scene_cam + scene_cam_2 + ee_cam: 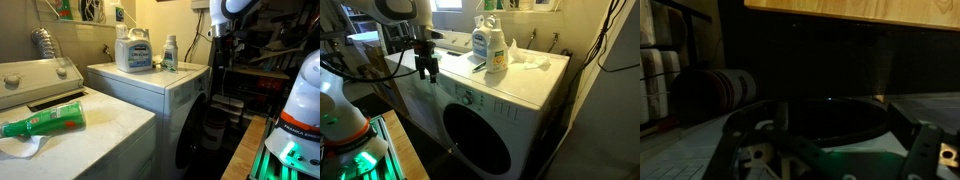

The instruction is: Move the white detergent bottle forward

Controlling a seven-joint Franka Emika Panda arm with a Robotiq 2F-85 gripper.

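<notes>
The tabletop [538, 88] is the white lid of a front-loading machine. The bare lid between the things and its front edge offers open room. The hand [427, 72] hangs off that lid, out past its side edge, above the floor and level with the machine's upper front. It touches nothing.

There is one white detergent bottle [170, 52]. It stands upright toward the back of the lid, well apart from the hand and a little higher than it. One large jug [133, 50] with a handle and a blue label stands near the bottle, on the side farther from the hand. In an exterior view, one crumpled white cloth [530, 62] lies beyond both. Farthest from the hand, one green bottle [45, 122] lies on its side on the neighbouring washer [110, 135].

The arm [398, 10] reaches in from above and its wrist points the hand straight down. The fingers are spread and released, grasping nothing. The wrist view is dark and shows a wooden board, a striped bucket and the machine's round dark door under the fingers.
</notes>
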